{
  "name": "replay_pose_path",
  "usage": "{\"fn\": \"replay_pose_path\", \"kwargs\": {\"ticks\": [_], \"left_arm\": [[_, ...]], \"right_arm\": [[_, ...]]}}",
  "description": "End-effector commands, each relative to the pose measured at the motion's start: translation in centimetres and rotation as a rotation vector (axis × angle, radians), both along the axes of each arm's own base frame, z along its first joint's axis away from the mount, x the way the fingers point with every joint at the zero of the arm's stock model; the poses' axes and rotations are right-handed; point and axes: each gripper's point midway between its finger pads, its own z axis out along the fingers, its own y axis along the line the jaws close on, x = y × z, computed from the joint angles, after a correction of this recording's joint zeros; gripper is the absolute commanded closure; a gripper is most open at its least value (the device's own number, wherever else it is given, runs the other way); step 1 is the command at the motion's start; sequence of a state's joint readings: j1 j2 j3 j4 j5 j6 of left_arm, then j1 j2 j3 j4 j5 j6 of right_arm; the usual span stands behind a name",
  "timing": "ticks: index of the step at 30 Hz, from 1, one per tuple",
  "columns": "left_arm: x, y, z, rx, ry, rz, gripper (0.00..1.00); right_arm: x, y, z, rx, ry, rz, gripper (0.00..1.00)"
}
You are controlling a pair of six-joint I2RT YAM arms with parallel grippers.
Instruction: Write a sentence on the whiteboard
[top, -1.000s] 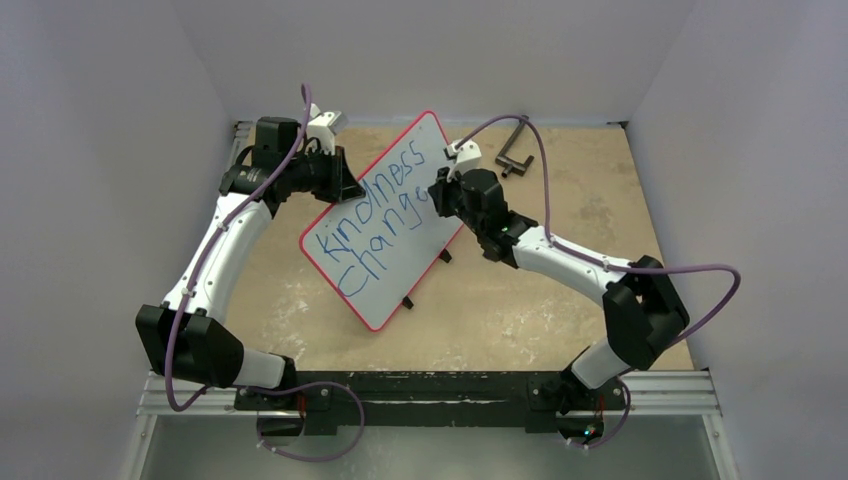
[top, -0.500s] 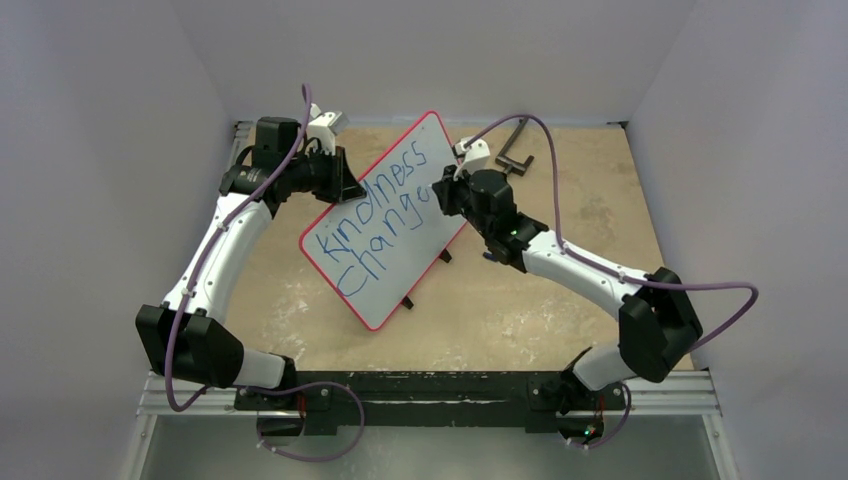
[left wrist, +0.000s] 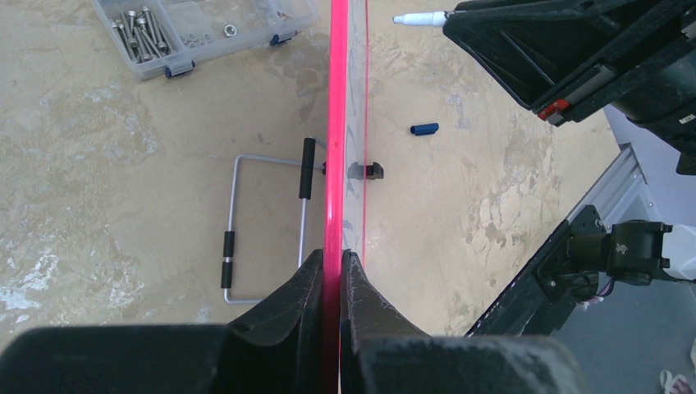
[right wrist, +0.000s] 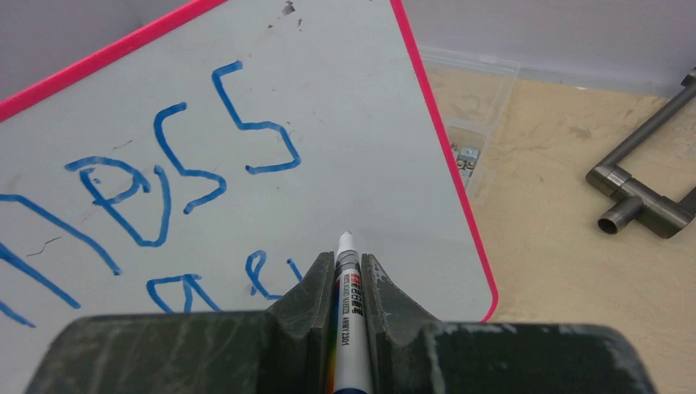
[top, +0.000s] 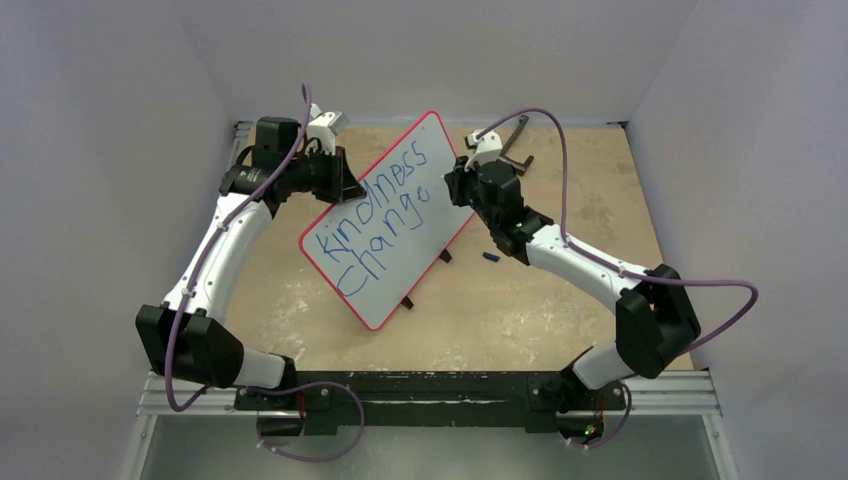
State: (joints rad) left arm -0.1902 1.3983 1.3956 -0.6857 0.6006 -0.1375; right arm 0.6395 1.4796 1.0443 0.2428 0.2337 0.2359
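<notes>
whiteboard (top: 372, 268): propped tilted on desk (top: 560, 300) | left claw (left wrist: 332, 261): pinching whiteboard's left rim | right claw (right wrist: 347, 263): pinching marker (right wrist: 348, 289), tip near whiteboard beside sentence (top: 385, 215) "Kindness Change"

A clear plastic compartment box (left wrist: 205, 29) holding screws and nuts sits on the mottled beige worktop (left wrist: 123, 164), with a bent silver wire frame (left wrist: 305, 168) with black sleeves lying near it. A small blue marker cap (left wrist: 424, 129) lies loose on the surface, apart from the uncapped white marker (right wrist: 345, 279). A dark metal pipe fitting (right wrist: 648, 201) rests off to one side.
</notes>
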Motion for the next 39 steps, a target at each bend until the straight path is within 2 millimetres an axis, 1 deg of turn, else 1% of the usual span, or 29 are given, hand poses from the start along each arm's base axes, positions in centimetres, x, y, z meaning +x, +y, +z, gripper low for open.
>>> {"fn": "replay_pose_path", "kwargs": {"ticks": [1, 17, 21, 25, 30, 39], "left_arm": [[-0.6, 0.0, 0.3, 0.023, -0.032, -0.028, 1.0], [-0.5, 0.0, 0.3, 0.027, -0.033, -0.025, 1.0], [-0.6, 0.1, 0.3, 0.028, -0.032, -0.026, 1.0], [-0.6, 0.1, 0.3, 0.028, -0.032, -0.026, 1.0], [-0.6, 0.1, 0.3, 0.028, -0.032, -0.026, 1.0], [-0.6, 0.1, 0.3, 0.028, -0.033, -0.026, 1.0]], "right_arm": [[1.5, 0.3, 2.8, 0.051, -0.055, -0.01, 1.0], [2.9, 1.6, 2.5, 0.057, -0.044, 0.028, 1.0], [2.9, 2.1, 2.6, 0.064, -0.045, 0.047, 1.0], [2.8, 2.6, 2.2, 0.047, -0.043, 0.08, 1.0], [2.3, 3.1, 2.1, 0.055, -0.042, 0.123, 1.0], [1.7, 3.5, 1.1, 0.045, -0.023, 0.161, 1.0]]}}
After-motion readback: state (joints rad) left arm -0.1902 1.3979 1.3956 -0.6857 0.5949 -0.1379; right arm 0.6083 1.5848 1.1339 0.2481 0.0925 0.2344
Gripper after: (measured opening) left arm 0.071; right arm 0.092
